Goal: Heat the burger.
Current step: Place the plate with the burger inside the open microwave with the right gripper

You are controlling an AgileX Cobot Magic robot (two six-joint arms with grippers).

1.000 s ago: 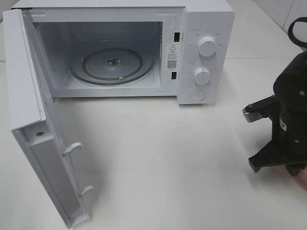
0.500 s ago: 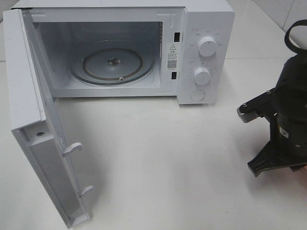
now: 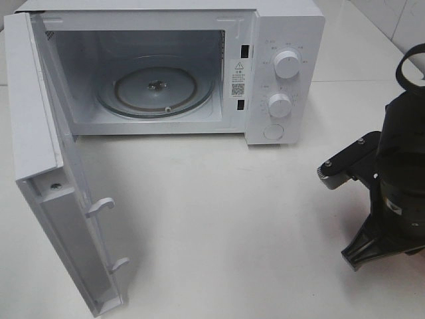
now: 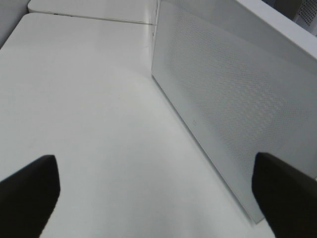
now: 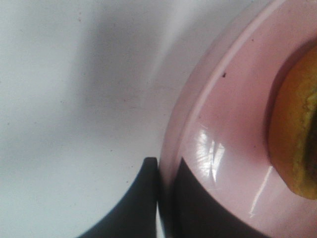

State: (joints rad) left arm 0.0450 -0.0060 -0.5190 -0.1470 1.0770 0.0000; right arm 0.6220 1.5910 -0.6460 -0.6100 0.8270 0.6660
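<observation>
Burger, showing only as the golden-brown edge of its bun, sits on the pink plate, off the rim and toward the plate's middle. The right gripper has its jaws clamped on the plate's rim, one finger on the inner side and one outside it. The right arm stands at the near right of the table. The left gripper hangs over the table with its jaws wide apart and nothing between them, near the outer face of the microwave door. Farther back, that door is swung fully open at the left. The white microwave shows its glass turntable inside.
</observation>
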